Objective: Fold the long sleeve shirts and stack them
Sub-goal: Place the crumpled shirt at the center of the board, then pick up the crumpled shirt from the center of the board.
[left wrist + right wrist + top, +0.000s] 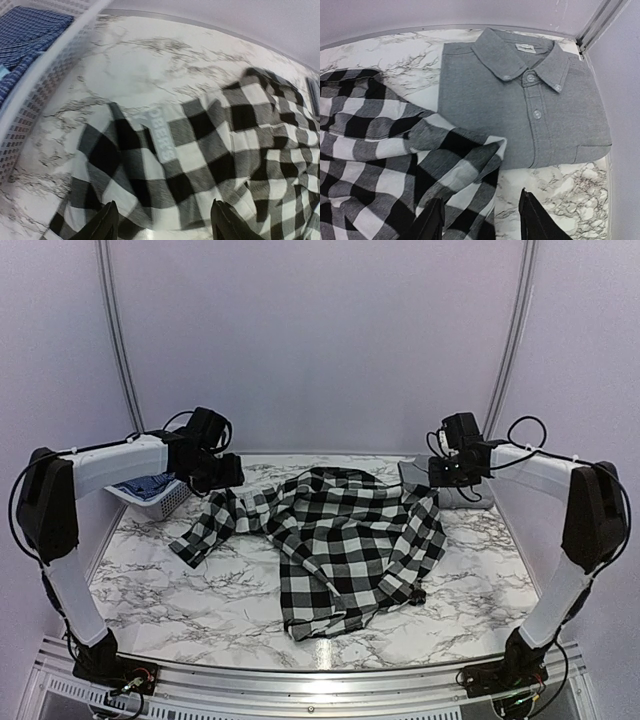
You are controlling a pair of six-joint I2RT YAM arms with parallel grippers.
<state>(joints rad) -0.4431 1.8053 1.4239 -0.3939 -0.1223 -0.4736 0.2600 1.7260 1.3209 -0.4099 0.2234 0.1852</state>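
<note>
We're at the flattening step: the checked shirt (340, 540) lies rumpled on the table (180, 590), touching a folded grey shirt (530, 115). The left gripper (162, 222) and right gripper (480, 217) hover over it, jaws apart and seemingly empty. Next, we pinch the checked shirt.

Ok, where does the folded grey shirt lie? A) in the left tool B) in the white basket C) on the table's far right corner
C: the grey shirt lies folded on the marble table by the far right corner, the checked shirt overlapping its edge.
</note>
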